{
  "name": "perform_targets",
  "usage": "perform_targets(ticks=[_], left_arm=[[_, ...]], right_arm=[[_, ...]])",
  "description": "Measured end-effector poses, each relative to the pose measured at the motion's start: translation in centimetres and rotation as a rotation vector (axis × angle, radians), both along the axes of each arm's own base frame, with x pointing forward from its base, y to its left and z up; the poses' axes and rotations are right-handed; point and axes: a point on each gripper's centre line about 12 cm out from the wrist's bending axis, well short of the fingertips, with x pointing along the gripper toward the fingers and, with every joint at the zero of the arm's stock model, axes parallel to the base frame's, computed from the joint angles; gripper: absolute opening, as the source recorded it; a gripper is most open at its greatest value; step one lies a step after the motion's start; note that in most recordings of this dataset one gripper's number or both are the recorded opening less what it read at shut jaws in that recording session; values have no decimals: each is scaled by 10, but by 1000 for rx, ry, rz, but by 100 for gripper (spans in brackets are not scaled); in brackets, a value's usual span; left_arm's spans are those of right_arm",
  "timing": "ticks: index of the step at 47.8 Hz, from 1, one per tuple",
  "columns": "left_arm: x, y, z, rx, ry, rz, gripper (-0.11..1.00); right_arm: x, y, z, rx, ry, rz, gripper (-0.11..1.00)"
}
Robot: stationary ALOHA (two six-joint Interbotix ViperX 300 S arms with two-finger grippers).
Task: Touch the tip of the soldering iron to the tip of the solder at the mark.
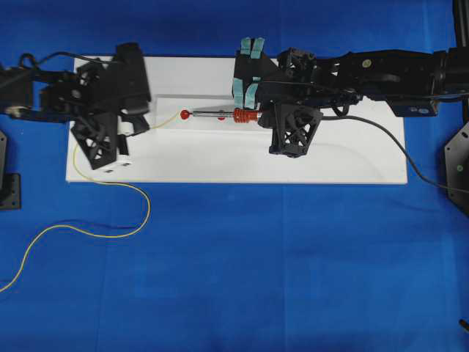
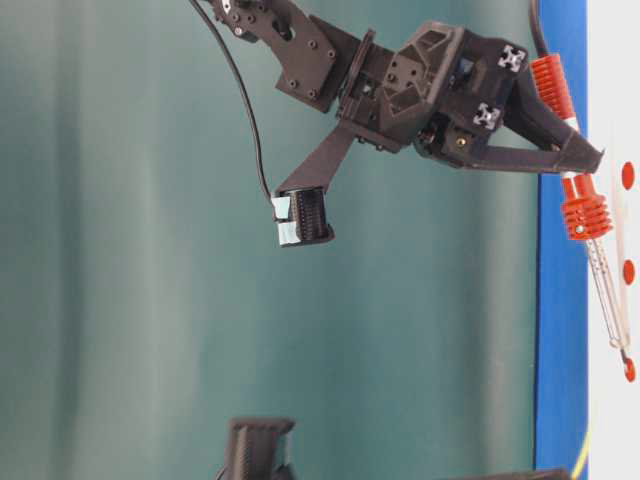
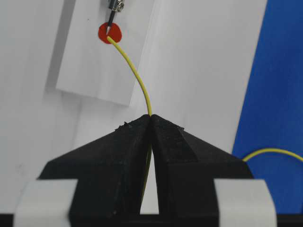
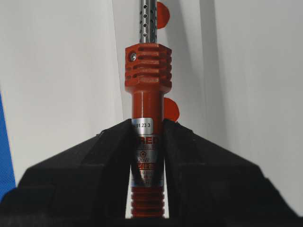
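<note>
We judge the step in hand to be the final meeting of the two tips on the red mark (image 3: 110, 33). In the left wrist view the soldering iron's (image 1: 220, 114) dark point sits on the mark at about 12 o'clock, and the end of the solder (image 3: 135, 75) comes up to it from 5 o'clock; they look touching or just apart, and we cannot tell which. To do this well, we would hold the iron steady and make only small, slow nudges with the springy wire, watching that it does not bow and skid past the point.

The right gripper (image 4: 147, 130) is clamped on the iron's red handle, shaft pointing toward 12 o'clock. The left gripper (image 3: 151, 118) is pinched tight on the solder, whose long tail trails off the white board (image 1: 352, 165) onto the blue table (image 1: 256, 279).
</note>
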Motion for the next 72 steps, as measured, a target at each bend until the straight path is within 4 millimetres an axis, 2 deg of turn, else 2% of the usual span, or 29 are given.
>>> perform_targets(ticks=[9, 21, 31, 39, 48, 72], left_arm=[[-14, -2, 4, 1, -15, 1, 1], [-15, -2, 4, 0, -14, 3, 1], [-14, -2, 3, 1, -12, 1, 1], [-15, -2, 4, 1, -14, 1, 1], [-15, -2, 4, -1, -14, 3, 1], [-10, -1, 6, -15, -22, 21, 1]], right_arm=[[0, -1, -1, 1, 3, -2, 6], [-4, 1, 6, 1, -2, 0, 6], [-29, 6, 24, -5, -36, -1, 6], [-55, 10, 28, 2, -34, -14, 6], [-72, 13, 28, 3, -33, -19, 6], [-75, 13, 28, 1, -34, -19, 6]])
